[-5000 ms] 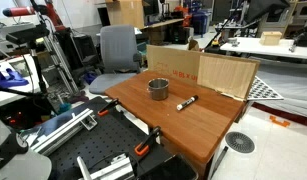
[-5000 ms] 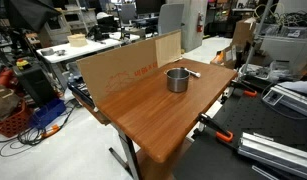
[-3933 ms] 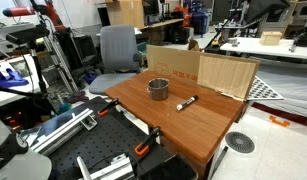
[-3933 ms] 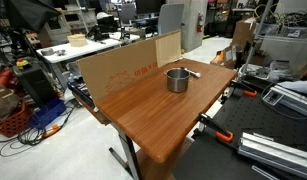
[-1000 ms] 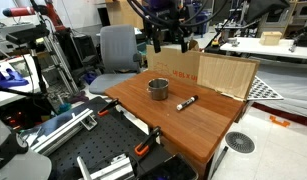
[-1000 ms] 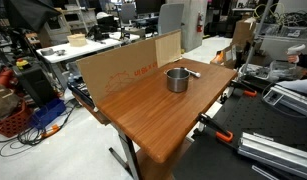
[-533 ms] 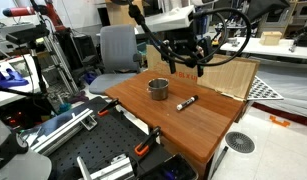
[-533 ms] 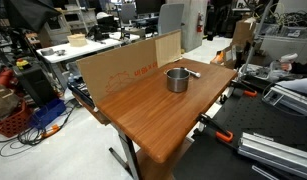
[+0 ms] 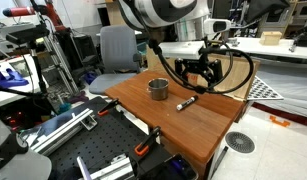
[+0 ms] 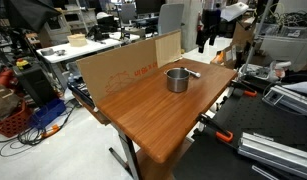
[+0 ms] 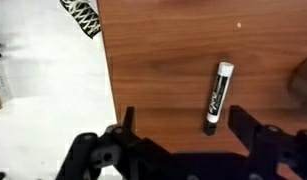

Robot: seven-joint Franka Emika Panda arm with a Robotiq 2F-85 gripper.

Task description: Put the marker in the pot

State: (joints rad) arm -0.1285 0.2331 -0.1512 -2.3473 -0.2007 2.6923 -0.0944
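Gripper wide open, empty. Marker lies flat, long axis upright in wrist view, light end uppermost.

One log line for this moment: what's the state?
phase: pre-grasp | gripper: open, empty, hovering near marker | marker: lying on table beside pot | pot: upright

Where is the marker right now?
The marker lies flat on the wooden table, a little way from the pot, not inside it. The wrist view shows it on the bare wood below the open gripper.
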